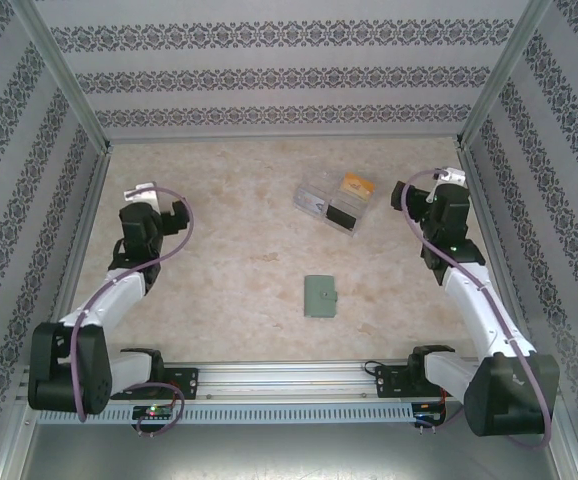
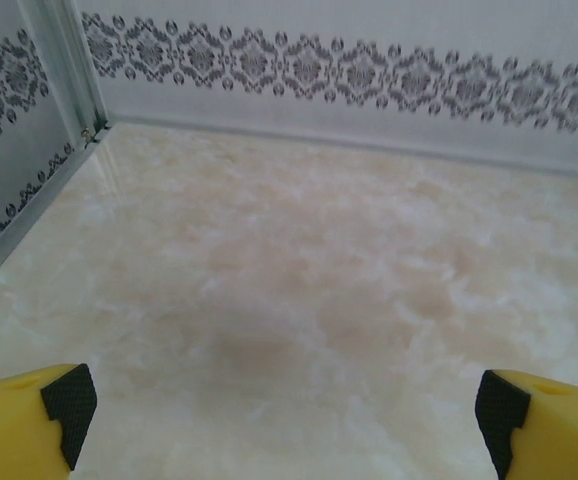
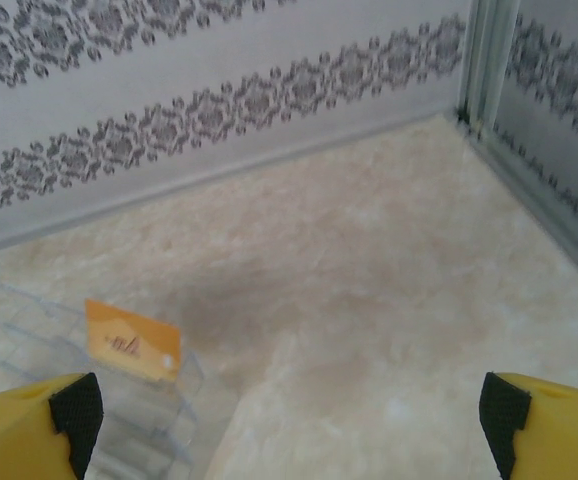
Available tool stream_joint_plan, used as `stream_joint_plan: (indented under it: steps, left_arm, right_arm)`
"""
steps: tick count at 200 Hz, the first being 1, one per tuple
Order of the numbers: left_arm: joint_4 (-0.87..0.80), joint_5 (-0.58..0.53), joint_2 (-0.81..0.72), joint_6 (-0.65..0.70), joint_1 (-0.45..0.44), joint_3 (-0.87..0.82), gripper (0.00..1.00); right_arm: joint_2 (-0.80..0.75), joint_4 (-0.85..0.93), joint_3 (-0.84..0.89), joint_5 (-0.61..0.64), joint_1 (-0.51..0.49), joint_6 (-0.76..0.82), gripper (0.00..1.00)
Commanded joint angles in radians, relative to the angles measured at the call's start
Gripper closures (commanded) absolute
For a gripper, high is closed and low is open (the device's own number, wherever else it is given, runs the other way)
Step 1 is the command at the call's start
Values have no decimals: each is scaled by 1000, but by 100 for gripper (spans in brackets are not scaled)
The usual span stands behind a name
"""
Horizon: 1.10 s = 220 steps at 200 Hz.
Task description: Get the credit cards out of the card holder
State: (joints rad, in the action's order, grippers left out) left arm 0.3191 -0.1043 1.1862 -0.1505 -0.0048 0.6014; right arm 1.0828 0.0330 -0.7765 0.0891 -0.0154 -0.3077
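Observation:
The card holder [image 1: 320, 296] is a small grey-green wallet lying shut and flat on the table's middle, nearer the front. The credit cards are hidden. My left gripper [image 1: 154, 202] hovers at the left side of the table, far from the holder, and its yellow fingers [image 2: 29, 420] stand wide open over bare tabletop. My right gripper [image 1: 429, 190] hangs at the right side beside a clear tray, and it [image 3: 289, 410] is open too, with nothing between its fingers [image 3: 544, 420].
A clear plastic tray [image 1: 319, 195] sits at the back middle, with an orange card-like rectangle [image 3: 132, 340] at its far end and a dark item [image 1: 342, 217] inside. Patterned walls and metal posts close in the table.

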Motion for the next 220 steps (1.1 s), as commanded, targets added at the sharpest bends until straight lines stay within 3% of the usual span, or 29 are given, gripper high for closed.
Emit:
stream_joint_plan:
  steps: [1, 19, 57, 81, 109, 160, 220]
  left_arm:
    - [-231, 15, -42, -122, 8, 81, 1]
    - [-285, 22, -45, -140, 8, 115, 1]
    - [-274, 36, -19, -155, 9, 107, 1]
    - [-316, 8, 9, -155, 9, 136, 1]
    - [-338, -42, 32, -137, 8, 137, 1]
    - [-338, -49, 28, -116, 8, 127, 1]
    - [-325, -55, 37, -113, 10, 121, 1]
  right_arm:
    - [1, 335, -46, -91, -32, -126, 2]
    - [-1, 434, -73, -102, -111, -145, 2]
    - [4, 534, -53, -9, -403, -211, 2]
    - [91, 569, -65, 41, -583, -267, 6]
    - [238, 535, -96, 8, -703, -338, 15]
    - [477, 531, -190, -2, -806, -392, 24]
    - [592, 548, -227, 84, -831, -406, 28]
